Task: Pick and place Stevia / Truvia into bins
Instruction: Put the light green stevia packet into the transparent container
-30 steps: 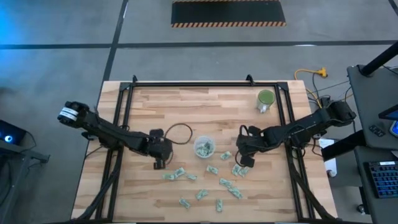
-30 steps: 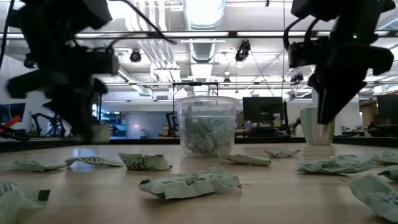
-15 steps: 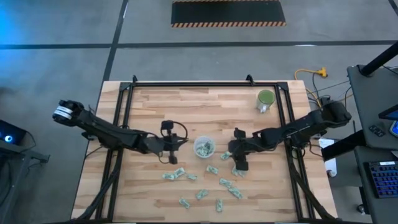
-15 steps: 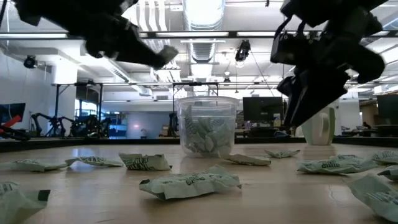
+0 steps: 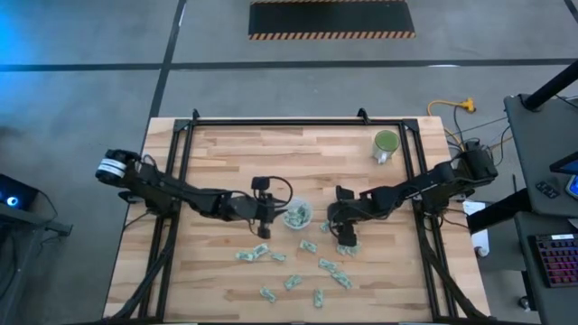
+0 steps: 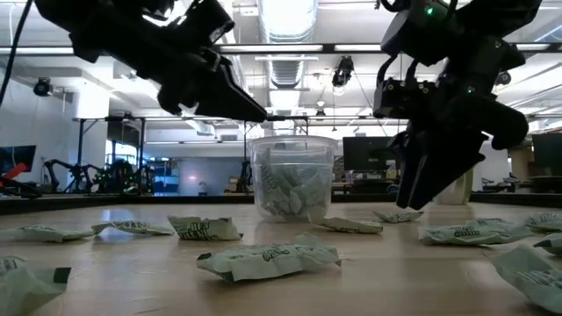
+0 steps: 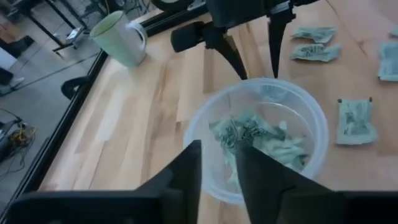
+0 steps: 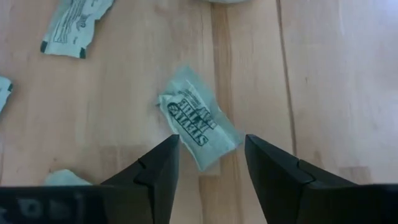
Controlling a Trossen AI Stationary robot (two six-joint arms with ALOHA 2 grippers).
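The clear round cup stands mid-table with several pale green Stevia packets inside. More packets lie flat on the wood in front of it and to its right. My left gripper hovers over the cup's left rim, partly open. My right gripper is open and points down just right of the cup. Its fingers stand on either side of a loose packet lying flat on the table, without touching it. My left gripper holds nothing between its two fingertips. The fingers slant down from the table's left, toward the cup.
A green mug with a white handle stands near the far right corner. A black metal frame runs along the table's far edge and sides. Bare wood lies left of and behind the cup.
My left gripper has risen from the packets near the table's front left and swung right, up to the cup's rim. My right gripper has moved left toward the cup and come down over a loose packet.
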